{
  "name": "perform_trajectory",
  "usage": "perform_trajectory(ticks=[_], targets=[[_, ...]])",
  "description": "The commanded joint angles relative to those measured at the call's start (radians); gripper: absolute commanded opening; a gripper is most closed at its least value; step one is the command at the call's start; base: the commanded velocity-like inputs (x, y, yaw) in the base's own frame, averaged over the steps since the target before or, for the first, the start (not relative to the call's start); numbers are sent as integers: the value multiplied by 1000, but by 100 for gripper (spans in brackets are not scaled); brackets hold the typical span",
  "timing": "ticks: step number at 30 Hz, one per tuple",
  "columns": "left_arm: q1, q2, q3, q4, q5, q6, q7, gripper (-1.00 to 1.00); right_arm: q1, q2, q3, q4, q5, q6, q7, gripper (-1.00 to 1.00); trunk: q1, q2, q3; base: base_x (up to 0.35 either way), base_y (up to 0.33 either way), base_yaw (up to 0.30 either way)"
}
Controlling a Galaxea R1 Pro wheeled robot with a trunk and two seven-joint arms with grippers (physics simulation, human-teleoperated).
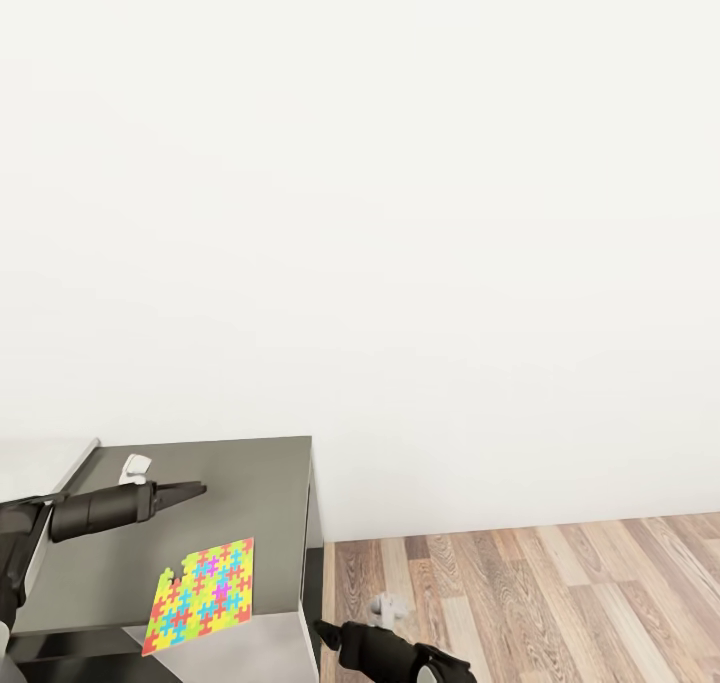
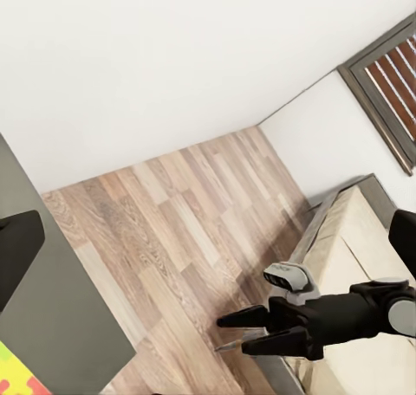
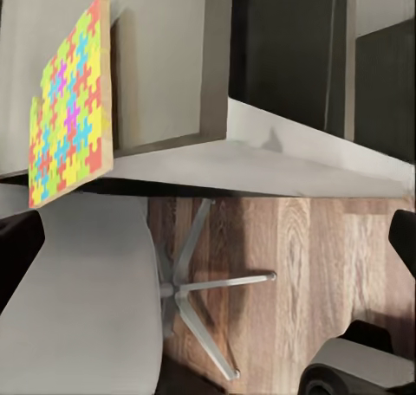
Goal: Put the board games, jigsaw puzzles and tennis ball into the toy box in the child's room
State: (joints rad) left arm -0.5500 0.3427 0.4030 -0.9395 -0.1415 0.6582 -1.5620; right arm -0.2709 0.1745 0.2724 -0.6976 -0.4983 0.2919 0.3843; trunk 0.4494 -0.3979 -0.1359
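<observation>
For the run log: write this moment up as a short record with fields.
setting: white wall, wood plank floor
table: grey top, right end meets open floor
jigsaw puzzle: one, lying flat near the table's front edge
left claw: above the tabletop behind the puzzle, holding nothing, fingers wide apart
right claw: low over the floor beside the table, open, holding nothing
chair: pale seat under the table's edge
bed: beige mattress

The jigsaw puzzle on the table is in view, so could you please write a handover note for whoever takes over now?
Left gripper: jaws open, empty, hovering over the table.
Right gripper: jaws open, empty, low beside the table's end.
One jigsaw puzzle lies flat near the table's front edge, not yet picked up.
Left to do: grasp and stow it. The other toys' status cannot be judged here.
</observation>
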Motion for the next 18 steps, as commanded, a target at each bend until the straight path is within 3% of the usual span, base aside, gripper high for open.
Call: perform_trajectory(ticks=[1,5,11,18], targets=[[-1,-1,3,-1,-10,11,-9,100,-1,0,0,-1,-8,0,-11,100,1,-2,-2,0,0,0],[-1,-1,3,-1,-10,14,-9,100,-1,0,-3,3,-16,-13,-59,100,16,-30,-15,0,0,0],[-1,0,4,-6,-10,45,-9,100,-1,0,-2,10,-150,-1,-71,100,39,-72,-33,0,0,0],[-1,-3,3,-32,-9,85,-9,100,-1,0,-1,6,-197,48,-70,100,66,-121,-55,0,0,0]])
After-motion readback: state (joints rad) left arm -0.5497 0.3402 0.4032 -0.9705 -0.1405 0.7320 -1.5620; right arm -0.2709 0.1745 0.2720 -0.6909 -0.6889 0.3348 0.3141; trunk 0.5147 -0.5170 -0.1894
